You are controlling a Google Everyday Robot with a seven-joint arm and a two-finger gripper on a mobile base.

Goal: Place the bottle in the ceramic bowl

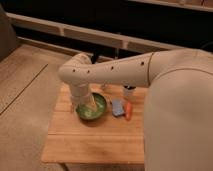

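The green ceramic bowl (pixel 93 110) sits on the wooden table (pixel 95 140), left of its middle. My gripper's pale tan finger shows in front of the bowl, partly hidden by the arm. My gripper (pixel 85 102) hangs from the white arm's wrist directly over the bowl's left half. The wrist hides part of the gripper.
A blue sponge-like block (pixel 118 107) and an orange carrot (pixel 128 110) lie just right of the bowl. A white cup (pixel 128 91) with dark sticks stands behind them. My white arm (pixel 165 75) spans the right of the view. A dark wall with rails runs behind the table.
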